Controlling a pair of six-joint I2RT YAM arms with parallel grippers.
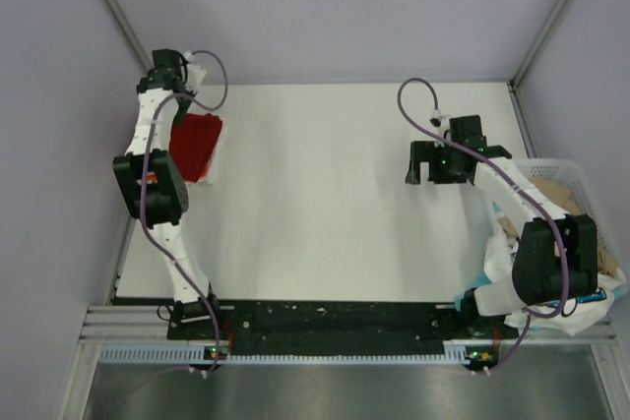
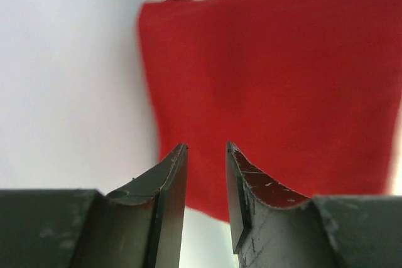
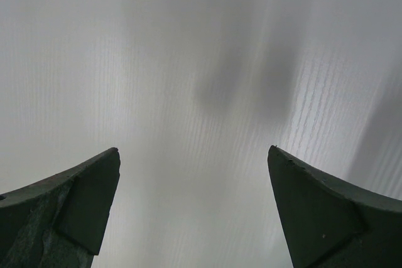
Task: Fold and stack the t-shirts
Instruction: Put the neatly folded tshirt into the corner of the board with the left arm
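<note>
The folded t-shirt [image 1: 195, 147] lay at the left edge of the surface [image 1: 325, 204], upper left of the top view, below the left pincer [image 2: 206, 149]. The basket [image 1: 579, 172] sat at the right edge, with heaped t-shirts [image 1: 554, 194] in it.

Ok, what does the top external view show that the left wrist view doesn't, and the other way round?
Only top external: the right gripper, fingers open over bare table, and the white basket holding crumpled clothes at the right edge. Only left wrist: the left gripper close up, its fingers slightly apart with nothing between them. Both: the folded red t-shirt at the table's left edge.
</note>
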